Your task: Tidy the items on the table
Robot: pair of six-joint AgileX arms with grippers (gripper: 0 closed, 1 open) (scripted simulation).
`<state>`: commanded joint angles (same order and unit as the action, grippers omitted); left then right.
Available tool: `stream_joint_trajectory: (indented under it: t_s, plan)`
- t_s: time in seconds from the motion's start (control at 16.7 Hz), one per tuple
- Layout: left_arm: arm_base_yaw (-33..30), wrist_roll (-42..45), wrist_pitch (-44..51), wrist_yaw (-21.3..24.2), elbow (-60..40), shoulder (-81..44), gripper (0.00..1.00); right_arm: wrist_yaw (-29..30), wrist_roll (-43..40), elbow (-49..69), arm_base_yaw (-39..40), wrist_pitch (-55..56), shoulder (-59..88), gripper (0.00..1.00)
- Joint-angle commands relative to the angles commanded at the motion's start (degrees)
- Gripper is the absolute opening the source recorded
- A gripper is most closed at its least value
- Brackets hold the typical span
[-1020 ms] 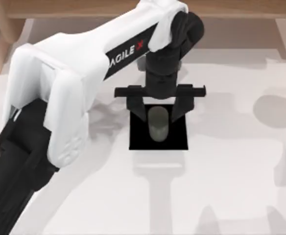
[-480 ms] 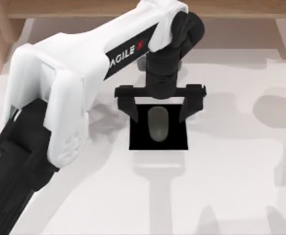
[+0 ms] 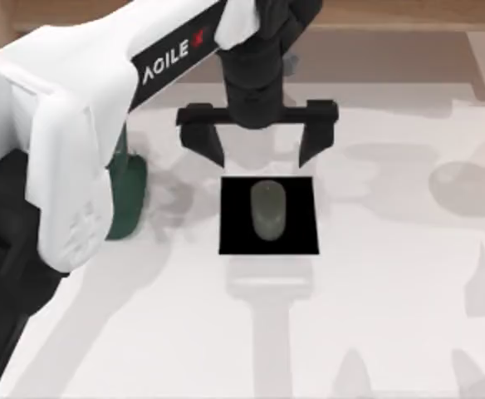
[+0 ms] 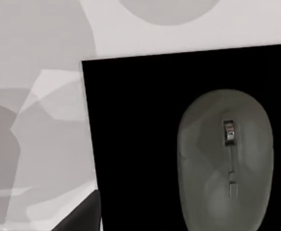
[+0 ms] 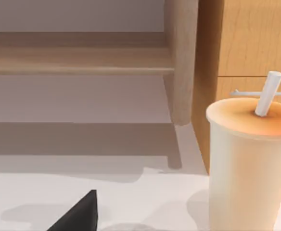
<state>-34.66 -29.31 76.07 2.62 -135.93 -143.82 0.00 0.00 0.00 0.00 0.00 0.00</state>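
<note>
Mouse sits square in the middle of the black pad, at the centre of the top view, and that looks to me like where it is meant to live, tidied onto its mat. Its long axis runs up and down the frame; in the left wrist view the scroll wheel marks its front, but I cannot say which way that faces in the top view. Just above the pad's top edge hangs the left claw, its fingers spread wide and gripping nothing, clear of the mouse. I'd guess it is free for the next item. A dark green stand pokes out from under the left arm at left centre on the white desk. From the right wrist view, the right arm looks at a cup with a straw beside a wooden shelf.
</note>
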Motion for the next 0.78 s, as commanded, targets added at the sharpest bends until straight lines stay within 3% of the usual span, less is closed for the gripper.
stream_joint_trajectory:
  t_s: [0.42, 0.78]
  plan:
    - [15.51, 26.56, -10.33, 2.51, 13.09, 22.42, 1.0, 0.0, 0.0, 0.0, 0.0, 0.0, 0.0, 1.0]
    - [34.94, 56.5, -17.19, 1.76, 35.59, 38.49, 1.0, 0.0, 0.0, 0.0, 0.0, 0.0, 0.0, 1.0]
